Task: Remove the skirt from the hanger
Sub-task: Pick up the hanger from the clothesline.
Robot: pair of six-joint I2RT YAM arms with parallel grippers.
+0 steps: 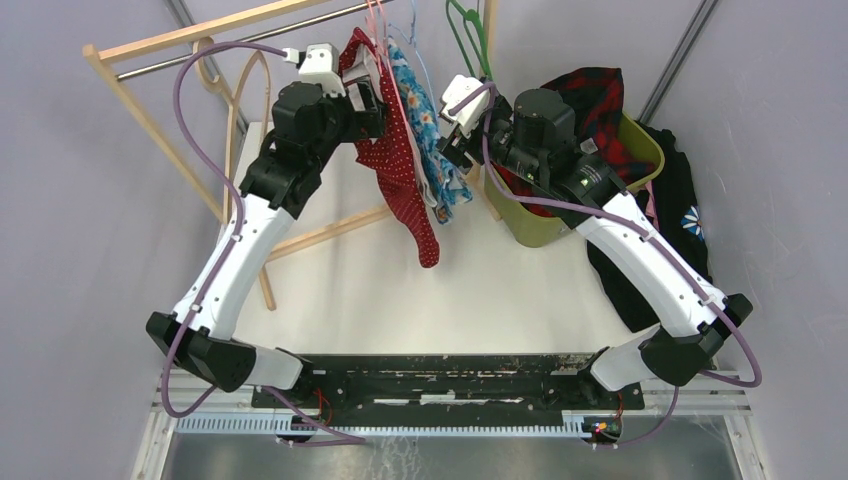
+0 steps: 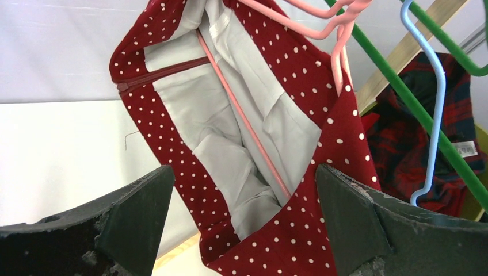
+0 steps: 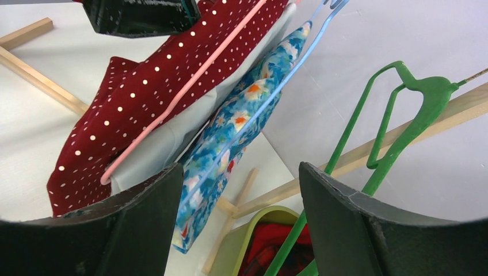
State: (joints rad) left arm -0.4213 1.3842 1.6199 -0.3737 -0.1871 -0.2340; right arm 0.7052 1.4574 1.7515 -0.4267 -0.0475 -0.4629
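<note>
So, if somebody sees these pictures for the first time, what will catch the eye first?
Most striking is the red polka-dot skirt, hanging on a pink hanger from the rail at the top centre, with the open left gripper right in front of it. In the top view, a blue floral garment hangs just to its right, and further right a green basket holds red plaid clothing.

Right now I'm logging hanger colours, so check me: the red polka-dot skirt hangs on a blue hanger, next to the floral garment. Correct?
No. The red polka-dot skirt hangs on a pink hanger, clear in the left wrist view; the blue hanger carries the floral garment next to it.
</note>
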